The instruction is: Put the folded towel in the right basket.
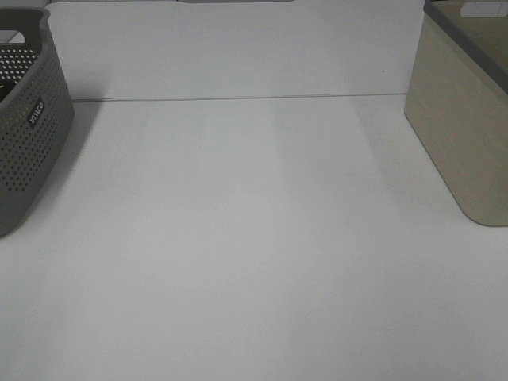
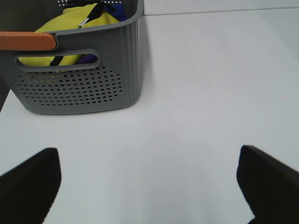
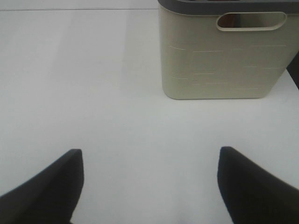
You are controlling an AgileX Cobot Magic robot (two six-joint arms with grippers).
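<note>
Right wrist: beige basket (image 3: 219, 60) well beyond spread right pincer (image 3: 149, 186).

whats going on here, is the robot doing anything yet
Nothing is being handled. Both claws, left and right, are open and empty above the white table. The perforated grey plastic basket on the left holds yellow and blue fabric. The beige plastic basket stands on the right; no towel shows on the table.
</note>
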